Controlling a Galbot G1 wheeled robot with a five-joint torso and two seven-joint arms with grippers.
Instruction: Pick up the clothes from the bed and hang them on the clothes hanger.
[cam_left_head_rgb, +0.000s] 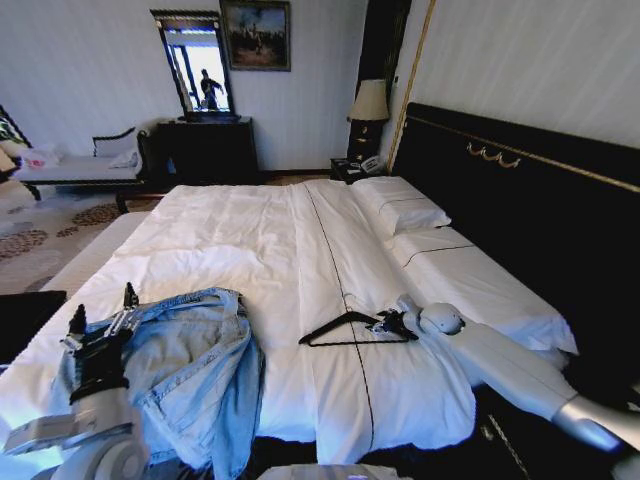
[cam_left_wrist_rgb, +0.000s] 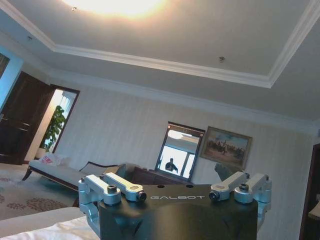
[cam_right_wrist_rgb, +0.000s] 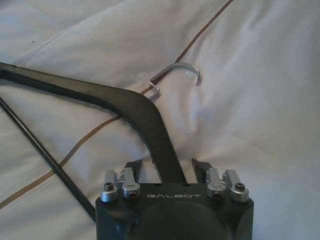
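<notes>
The clothes, a light blue denim jacket (cam_left_head_rgb: 190, 350), lie crumpled on the near left corner of the bed (cam_left_head_rgb: 250, 230). My left gripper (cam_left_head_rgb: 104, 308) stands at the jacket's left edge, fingers pointing up and open, nothing between them; in the left wrist view this gripper (cam_left_wrist_rgb: 177, 195) faces the far wall and ceiling. The black clothes hanger (cam_left_head_rgb: 345, 325) lies flat on the duvet at mid-bed. My right gripper (cam_left_head_rgb: 395, 322) is at its right arm. In the right wrist view the hanger (cam_right_wrist_rgb: 125, 102) runs one arm between the open fingers of the right gripper (cam_right_wrist_rgb: 166, 165), and its metal hook (cam_right_wrist_rgb: 185, 70) lies beyond.
The black headboard (cam_left_head_rgb: 520, 190) and pillows (cam_left_head_rgb: 405, 205) line the right side. A lamp on a nightstand (cam_left_head_rgb: 370, 100) stands at the far corner. A dark dresser with mirror (cam_left_head_rgb: 205, 145) and a chaise (cam_left_head_rgb: 90, 165) stand along the back wall, across patterned carpet.
</notes>
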